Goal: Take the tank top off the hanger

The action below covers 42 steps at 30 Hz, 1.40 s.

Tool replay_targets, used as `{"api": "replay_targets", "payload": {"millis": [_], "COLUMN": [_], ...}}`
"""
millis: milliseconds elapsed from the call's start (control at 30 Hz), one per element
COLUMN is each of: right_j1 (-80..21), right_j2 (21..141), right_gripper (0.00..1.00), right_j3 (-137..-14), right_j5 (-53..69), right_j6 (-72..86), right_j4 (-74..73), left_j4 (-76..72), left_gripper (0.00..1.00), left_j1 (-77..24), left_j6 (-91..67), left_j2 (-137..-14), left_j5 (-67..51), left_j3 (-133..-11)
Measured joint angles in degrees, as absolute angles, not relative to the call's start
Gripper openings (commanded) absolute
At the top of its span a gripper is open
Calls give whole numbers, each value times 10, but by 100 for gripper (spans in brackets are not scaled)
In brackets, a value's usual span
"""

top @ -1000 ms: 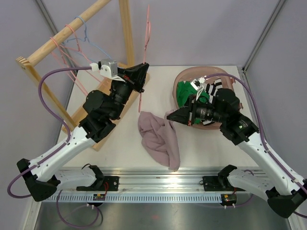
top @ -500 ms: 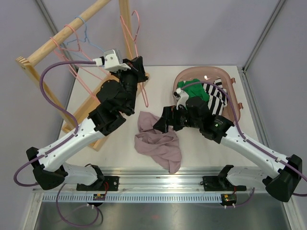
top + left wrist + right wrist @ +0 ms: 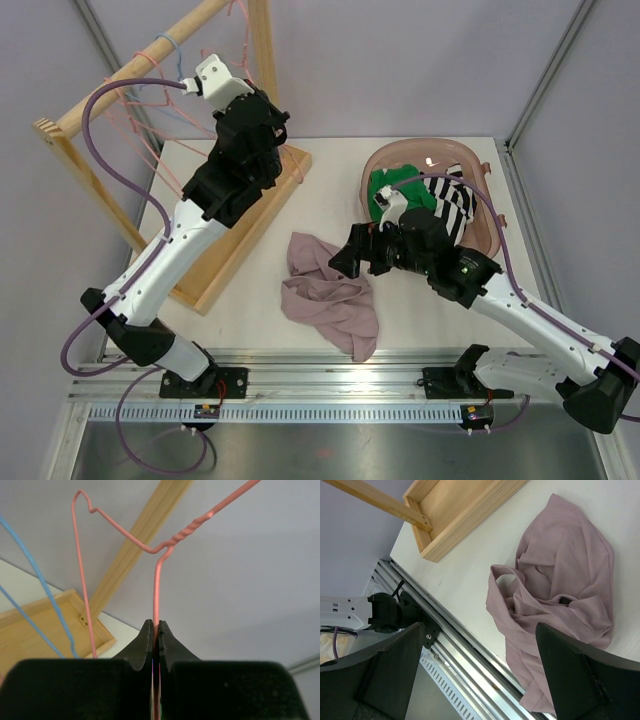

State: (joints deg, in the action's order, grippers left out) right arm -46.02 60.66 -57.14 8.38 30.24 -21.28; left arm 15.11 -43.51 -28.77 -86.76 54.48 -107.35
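loosely heaped tank top reaches table's front edge.

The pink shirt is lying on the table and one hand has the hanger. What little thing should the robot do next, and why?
Probably hook the pink hanger over the wooden rail. The tank top already lies loose on the table, off the hanger, and the left hand is shut on the bare hanger wire, up by that rail.
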Motion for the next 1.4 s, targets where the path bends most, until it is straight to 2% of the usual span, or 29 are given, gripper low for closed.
{"api": "replay_targets", "payload": {"millis": [433, 667, 900, 933, 1033, 1067, 1133, 1167, 1400], "right_j1": [-460, -460, -460, -460, -460, -460, -460, -460, -462], "right_j2": [605, 611, 611, 612, 618, 623, 636, 643, 710], "right_gripper": [99, 100, 99, 100, 100, 99, 99, 100, 100], "right_j3": [-555, -549, -544, -543, -543, -543, -543, -543, -543], "right_j5": [86, 87, 87, 87, 87, 86, 85, 84, 56], "right_j6": [300, 300, 298, 297, 293, 291, 289, 288, 283], "right_j4": [-217, -217, -217, -217, -214, -212, -211, -210, -209], "left_j4": [217, 250, 255, 251, 244, 244, 243, 243, 234], "left_gripper": [0, 0, 0, 3, 35, 43, 50, 60, 81], "left_j1": [-296, -266, -259, -259, -259, -259, -259, -259, -263], "left_j6": [-381, -421, -456, -459, -466, -467, -475, -477, -490], "left_j2": [-890, -934, -935, -935, -934, -933, -931, -928, -870], "left_j5": [495, 481, 474, 471, 462, 458, 451, 447, 392], "left_j3": [-1130, -1157, -1117, -1112, -1110, -1110, -1108, -1105, -1051]}}
